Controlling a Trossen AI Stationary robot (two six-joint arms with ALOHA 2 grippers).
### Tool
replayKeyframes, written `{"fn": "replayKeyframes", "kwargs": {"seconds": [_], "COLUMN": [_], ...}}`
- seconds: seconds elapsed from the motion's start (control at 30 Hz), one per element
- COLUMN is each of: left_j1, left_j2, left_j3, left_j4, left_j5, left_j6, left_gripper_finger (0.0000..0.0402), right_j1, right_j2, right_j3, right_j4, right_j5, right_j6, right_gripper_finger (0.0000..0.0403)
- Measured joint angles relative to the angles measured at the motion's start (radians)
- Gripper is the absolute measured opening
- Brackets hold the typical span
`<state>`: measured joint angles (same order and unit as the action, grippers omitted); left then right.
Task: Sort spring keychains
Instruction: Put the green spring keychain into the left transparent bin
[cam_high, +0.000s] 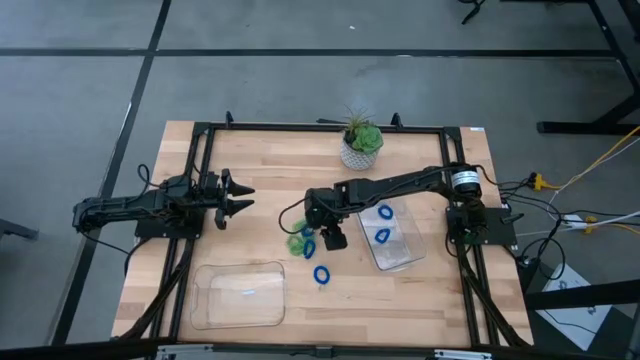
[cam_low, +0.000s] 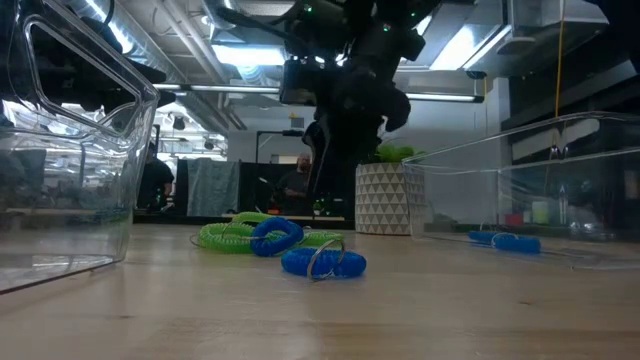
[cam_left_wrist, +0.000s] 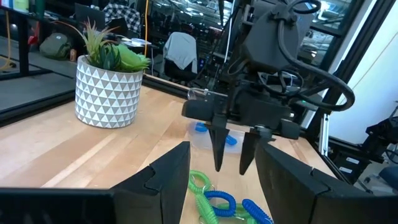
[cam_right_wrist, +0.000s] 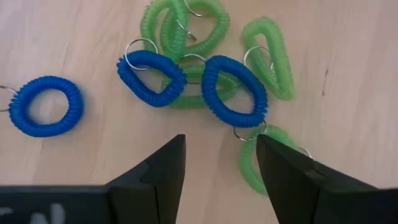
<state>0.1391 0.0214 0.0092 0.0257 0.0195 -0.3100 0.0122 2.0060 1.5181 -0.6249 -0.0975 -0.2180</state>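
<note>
The right end effector (cam_right_wrist: 221, 165), fingers wide and empty, hangs over tangled spring keychains (cam_right_wrist: 211, 74); best to straddle one blue keychain (cam_right_wrist: 234, 91), avoiding green coils.

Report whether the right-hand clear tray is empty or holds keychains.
Not empty: the right clear tray holds two blue spring keychains, seen from above; none green.

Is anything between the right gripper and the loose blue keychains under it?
Nothing visible: the right gripper hangs open over the blue keychains, though they lie tangled atop the green keychains.
</note>
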Motion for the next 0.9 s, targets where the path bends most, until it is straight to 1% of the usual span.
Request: {"fn": "replayKeyframes", "kwargs": {"seconds": [0.43, 0.7, 0.9], "left_j1": [0.0, 0.0, 0.0], "left_j2": [0.0, 0.0, 0.0], "left_j3": [0.0, 0.0, 0.0], "left_j4": [0.0, 0.0, 0.0], "left_j5": [0.0, 0.0, 0.0], "left_j6": [0.0, 0.0, 0.0], "left_gripper_finger": [0.0178, 0.0178, 0.0178], "right_j1": [-0.018, -0.018, -0.019], "right_j2": [0.012, 0.086, 0.121], "right_j3": [0.0, 0.0, 0.004], "right_j4": [-0.025, -0.022, -0.018], "right_j5": [0.0, 0.002, 0.053], "right_j6": [-0.001, -0.056, -0.058], "right_gripper_finger": [0.0194, 0.0194, 0.0194]}}
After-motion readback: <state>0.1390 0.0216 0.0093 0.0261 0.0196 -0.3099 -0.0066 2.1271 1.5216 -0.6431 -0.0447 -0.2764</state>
